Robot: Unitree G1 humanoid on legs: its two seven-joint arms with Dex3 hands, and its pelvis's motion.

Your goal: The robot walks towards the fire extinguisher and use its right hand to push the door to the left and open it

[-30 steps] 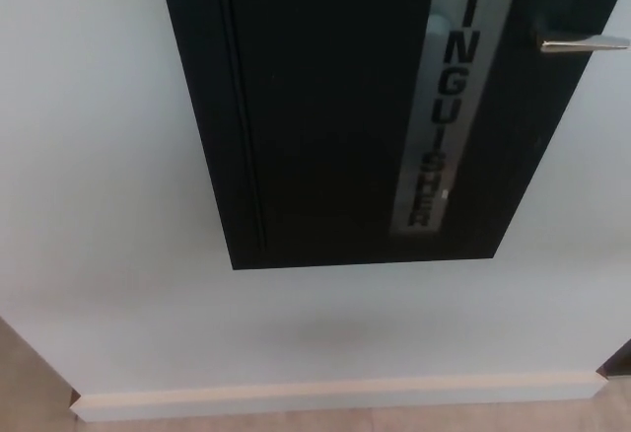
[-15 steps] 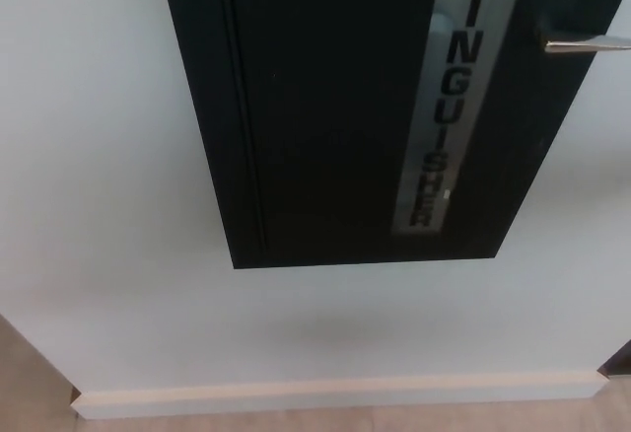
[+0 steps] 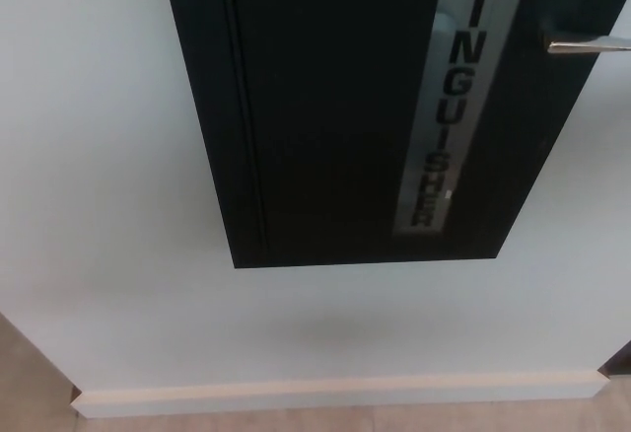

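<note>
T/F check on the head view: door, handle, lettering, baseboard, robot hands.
1. A metal handle sticks out at the door's right edge. True.
2. The right hand is pressing on the door. False: neither robot hand is in view.
3. The lettered strip runs down the right part of the door. True.
4. The door panel is white. False: it is black, set in a pale wall.
5. A pale baseboard runs along the wall's foot. True.
</note>
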